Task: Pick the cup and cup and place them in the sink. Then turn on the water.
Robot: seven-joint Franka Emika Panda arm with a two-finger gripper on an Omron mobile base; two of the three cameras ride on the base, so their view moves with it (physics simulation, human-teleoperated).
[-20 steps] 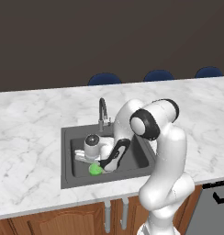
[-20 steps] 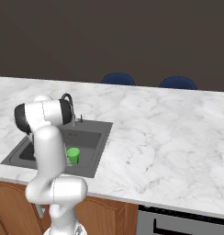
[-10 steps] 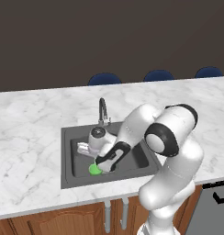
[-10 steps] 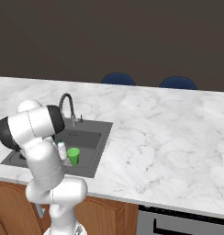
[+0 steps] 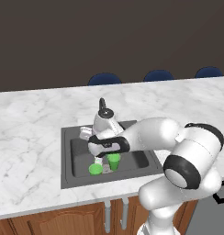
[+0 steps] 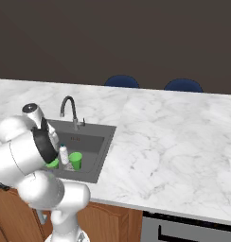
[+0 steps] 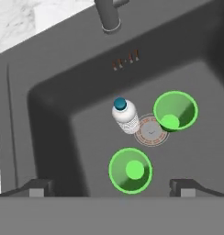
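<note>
Two bright green cups stand upright in the dark grey sink. One cup is near the front wall, the other cup sits beside the round drain. My gripper hovers open above the basin, over the nearer cup, with nothing between its fingertips. The dark gooseneck tap rises at the sink's back edge, its base at the top of the hand view.
A small white bottle with a blue cap stands in the basin between the cups. White marble counter surrounds the sink. Blue chair backs show behind the counter. My bulky white arm leans over the sink's front right.
The hand has lifted away from the cups, so both green cups now show in the basin. The arm's elbow has swung outward and nearer the cameras. The jaws stay wide.
</note>
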